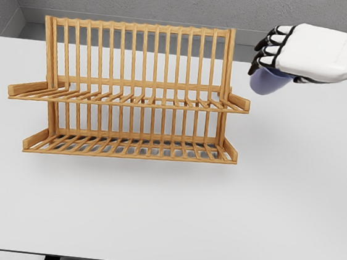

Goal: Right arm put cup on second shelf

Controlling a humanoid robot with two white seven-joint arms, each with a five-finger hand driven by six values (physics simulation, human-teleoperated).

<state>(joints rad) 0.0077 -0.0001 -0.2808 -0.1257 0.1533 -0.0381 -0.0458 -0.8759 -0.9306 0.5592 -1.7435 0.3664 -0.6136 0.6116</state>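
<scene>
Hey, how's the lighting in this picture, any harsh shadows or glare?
Head view: even, soft light; only a faint shadow under the wooden rack on the white table; no glare; right hand and bluish cup look sharp.

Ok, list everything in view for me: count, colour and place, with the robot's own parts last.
Table: one, white, fills most of the view, with a grey wall behind it.
Dish rack: one, light wood, two slatted shelves and a tall slatted back, standing on the table left of centre; both shelves hold nothing.
Cup: one, pale blue-violet, held in the air at the upper right, just right of the rack's top corner and above the level of the upper shelf.
Right hand: one, white with black fingers, its arm coming in from the right edge, fingers curled around the cup.
Left arm: not in view.
</scene>
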